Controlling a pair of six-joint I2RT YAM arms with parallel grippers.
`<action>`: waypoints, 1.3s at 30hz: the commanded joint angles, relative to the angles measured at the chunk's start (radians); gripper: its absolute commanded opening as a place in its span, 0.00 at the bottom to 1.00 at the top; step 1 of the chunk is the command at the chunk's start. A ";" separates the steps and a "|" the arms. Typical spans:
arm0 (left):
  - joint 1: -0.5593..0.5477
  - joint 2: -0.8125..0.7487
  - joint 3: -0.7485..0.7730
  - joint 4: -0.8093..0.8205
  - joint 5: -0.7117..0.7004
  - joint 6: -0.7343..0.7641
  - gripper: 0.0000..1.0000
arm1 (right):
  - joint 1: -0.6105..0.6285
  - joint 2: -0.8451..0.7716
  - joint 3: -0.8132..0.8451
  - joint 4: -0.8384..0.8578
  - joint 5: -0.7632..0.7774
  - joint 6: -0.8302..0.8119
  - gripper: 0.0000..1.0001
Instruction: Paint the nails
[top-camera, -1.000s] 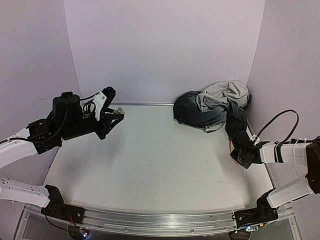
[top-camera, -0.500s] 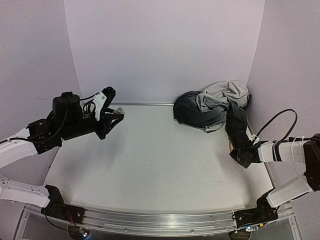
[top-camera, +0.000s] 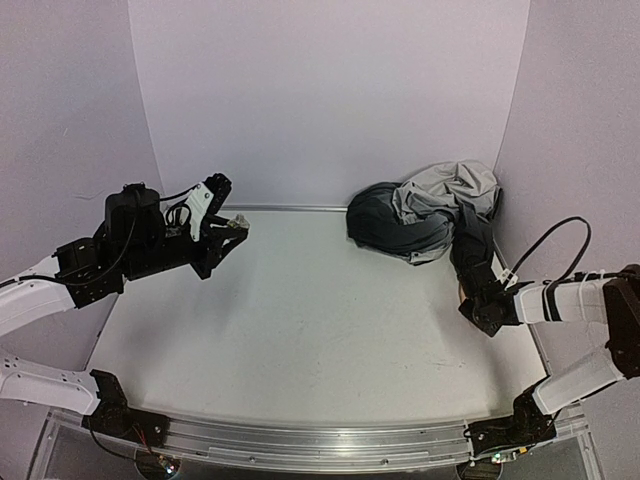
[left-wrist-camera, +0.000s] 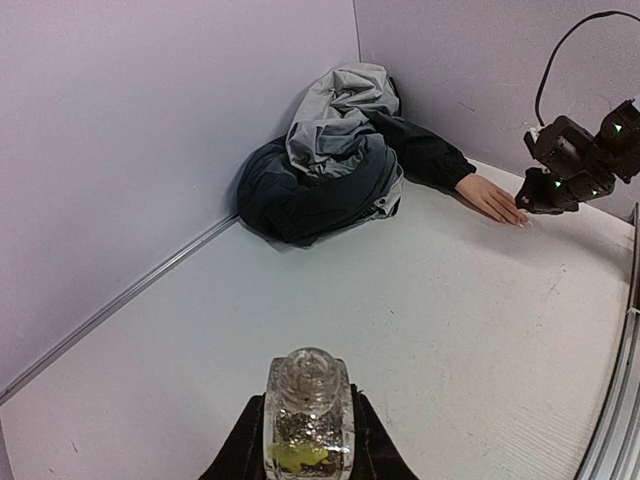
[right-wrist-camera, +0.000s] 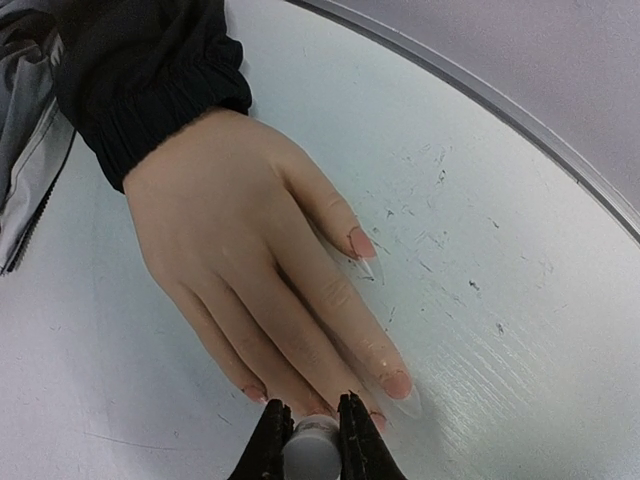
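Since everything here sits loose on the flat white tabletop (top-camera: 300, 330), that's where I'd expect trouble. The crumpled grey and black fabric jacket (top-camera: 420, 215) is bunched in the far right corner. It's the only thing anchoring the pale peach plastic mannequin hand (right-wrist-camera: 260, 270), which lies palm down just out of the elastic black cuff (right-wrist-camera: 150, 90), fingers pointing toward the right arm. Press too hard and I reckon the whole hand slides or rolls, and the stroke lands on skin or tabletop instead.

The left claw (top-camera: 232, 228) hangs well apart on the far left and looks raised off the tabletop. It's clamped on a small clear glass bottle (left-wrist-camera: 307, 410) with glittery stuff and a yellow-green blob inside. The bottle's top looks like a bare threaded neck, can't be sure, so any tilt could mean a spill.

The right claw (right-wrist-camera: 306, 420) is pinched on a little round white cap (right-wrist-camera: 310, 448), right at the mannequin's fingertips. The long pointed glossy nails (right-wrist-camera: 398, 383) are tiny targets, with clear tips overhanging onto the tabletop. The cap blocks whatever bristle hangs below it, so I can't tell if it's touching. A blind dab could easily smear past the edge or flex a tip
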 joint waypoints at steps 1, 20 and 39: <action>0.006 -0.024 0.002 0.054 0.010 -0.003 0.00 | -0.005 0.014 0.035 -0.007 0.046 -0.003 0.00; 0.007 -0.026 0.000 0.054 0.008 -0.002 0.00 | -0.012 0.030 0.043 0.014 0.048 -0.022 0.00; 0.007 -0.026 0.000 0.054 0.011 -0.002 0.00 | -0.012 0.010 0.020 -0.047 0.015 0.034 0.00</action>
